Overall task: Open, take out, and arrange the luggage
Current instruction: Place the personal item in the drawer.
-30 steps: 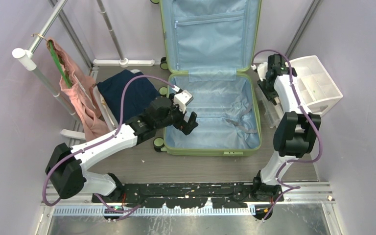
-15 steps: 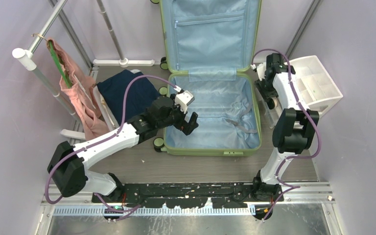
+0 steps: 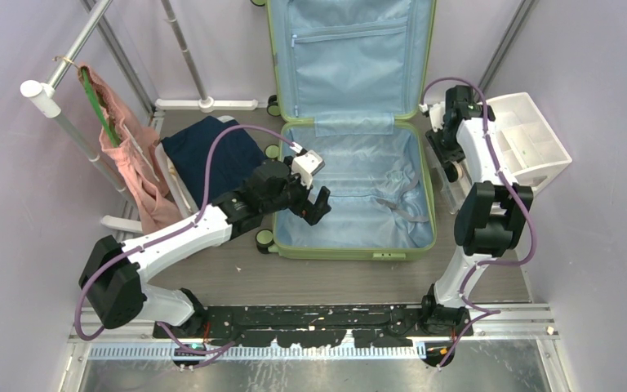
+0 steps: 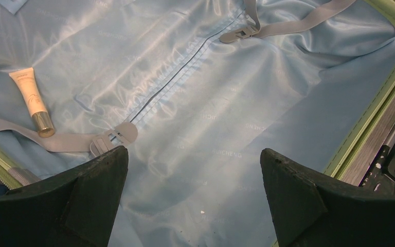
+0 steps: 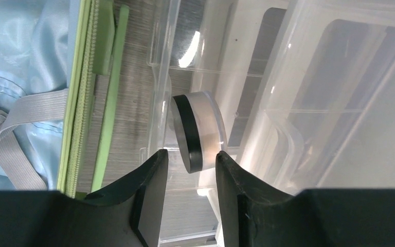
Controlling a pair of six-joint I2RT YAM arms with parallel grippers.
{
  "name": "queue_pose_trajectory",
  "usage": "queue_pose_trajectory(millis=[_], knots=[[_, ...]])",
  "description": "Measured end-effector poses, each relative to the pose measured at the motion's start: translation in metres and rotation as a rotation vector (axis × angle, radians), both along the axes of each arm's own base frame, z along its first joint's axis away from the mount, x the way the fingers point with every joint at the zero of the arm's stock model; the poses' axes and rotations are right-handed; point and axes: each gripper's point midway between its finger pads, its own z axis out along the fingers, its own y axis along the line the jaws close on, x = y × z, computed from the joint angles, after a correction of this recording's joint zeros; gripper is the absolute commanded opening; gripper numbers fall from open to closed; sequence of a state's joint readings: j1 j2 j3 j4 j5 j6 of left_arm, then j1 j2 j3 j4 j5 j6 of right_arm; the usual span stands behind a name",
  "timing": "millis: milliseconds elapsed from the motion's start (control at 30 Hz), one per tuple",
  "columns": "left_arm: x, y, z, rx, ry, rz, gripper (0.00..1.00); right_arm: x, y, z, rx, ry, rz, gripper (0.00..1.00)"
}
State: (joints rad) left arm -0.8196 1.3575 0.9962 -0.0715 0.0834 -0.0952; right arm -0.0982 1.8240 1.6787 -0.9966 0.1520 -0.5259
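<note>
The light-green suitcase (image 3: 351, 251) lies open on the floor, its lid leaning against the back wall and its pale blue lining (image 4: 211, 103) bare. My left gripper (image 3: 314, 208) hangs open and empty over the left side of the lower half (image 4: 191, 152). A cream tube with a gold cap (image 4: 31, 100) lies on the lining by a grey strap (image 4: 56, 141). My right gripper (image 3: 449, 167) is beside the suitcase's right rim (image 5: 85, 77), at a clear plastic drawer (image 5: 267, 103). Its jaws (image 5: 191, 153) stand narrowly apart. A round jar with a black lid (image 5: 198, 131) sits at their tips, with a gap at the left finger.
A white compartment organiser (image 3: 531, 143) stands right of the drawer unit. A white basket with dark navy clothing (image 3: 212, 155) sits left of the suitcase. A pink garment (image 3: 131, 155) hangs on the white rack (image 3: 65, 65) at the far left.
My right gripper has shifted a little toward the back by the drawer. My left gripper has stayed in place, still open.
</note>
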Motion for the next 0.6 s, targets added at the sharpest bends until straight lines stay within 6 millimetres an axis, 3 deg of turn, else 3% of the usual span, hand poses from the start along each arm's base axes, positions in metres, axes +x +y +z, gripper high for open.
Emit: queue_pose_trajectory(millis=[233, 433, 533, 600], knots=[[0.000, 0.000, 0.000, 0.002, 0.001, 0.000, 1.00, 0.004, -0.011, 0.008, -0.038, -0.007, 0.004, 0.48], [0.000, 0.000, 0.000, 0.002, 0.001, -0.004, 1.00, 0.006, -0.017, -0.009, -0.057, 0.040, 0.008, 0.48], [0.000, 0.000, 0.000, 0.002, 0.001, -0.004, 1.00, 0.006, -0.018, -0.016, -0.059, 0.059, 0.011, 0.45], [0.000, 0.001, -0.001, 0.002, 0.002, -0.004, 1.00, 0.007, -0.019, -0.018, -0.060, 0.063, 0.012, 0.38]])
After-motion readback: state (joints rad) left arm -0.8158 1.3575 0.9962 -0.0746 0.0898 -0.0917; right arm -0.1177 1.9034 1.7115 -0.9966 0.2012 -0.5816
